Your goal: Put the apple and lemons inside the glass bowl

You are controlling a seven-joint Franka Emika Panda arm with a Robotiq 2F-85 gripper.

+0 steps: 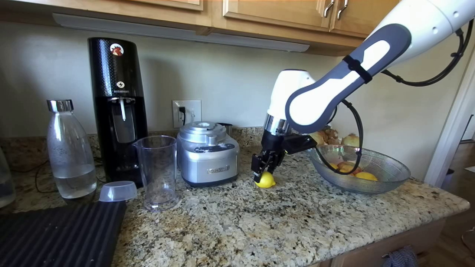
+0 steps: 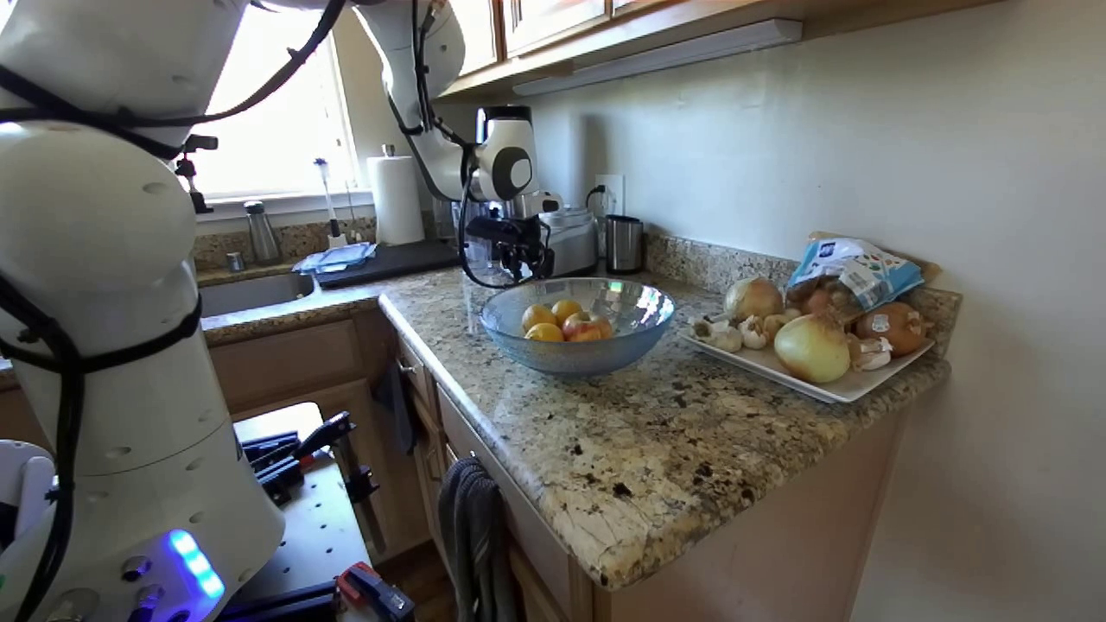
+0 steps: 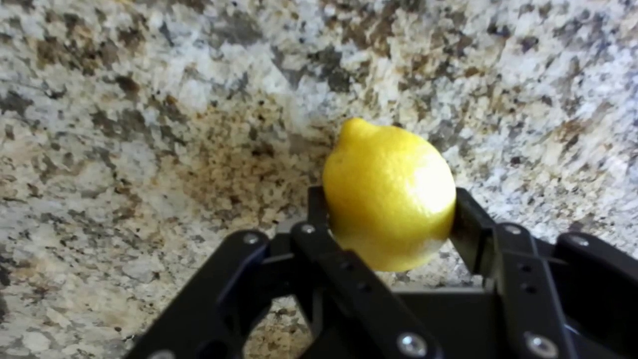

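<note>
So, lemon (image 1: 266, 181): low on the table (image 1: 222, 222), between the pads (image 3: 469, 224) of the pincer (image 3: 389, 204); it seems to rest on the granite, not yet lifted.
Pincer: closing about the lemon, one pad at each flank as the wrist view has it; how hard it will squeeze cannot be told.
Nub: in the wrist view it points away from the pincer's body, somewhat aslant, so the long axis runs roughly between the pads and they take the sides, not the ends.
Bowl (image 2: 575, 361): well apart from the lemon; in an exterior view it stands in front, with the pincer beyond its far rim. The coming move turns on that gap: probably straight up, clear of the rim, then across and down.
Processor (image 1: 208, 159): near the pincer, on the side away from the bowl, so the carry should lead off from it.
Arm (image 1: 330, 91): the only one in sight, so nothing to choose between.
Skin: bright yellow and finely pitted, with a pale glare on one flank; the lemon is plump, nearly round but for its blunt nub.
Apple (image 2: 587, 327): inside the bowl, red with yellow patches, beside three lemons (image 2: 545, 333); the one between the pads is likely the last.
</note>
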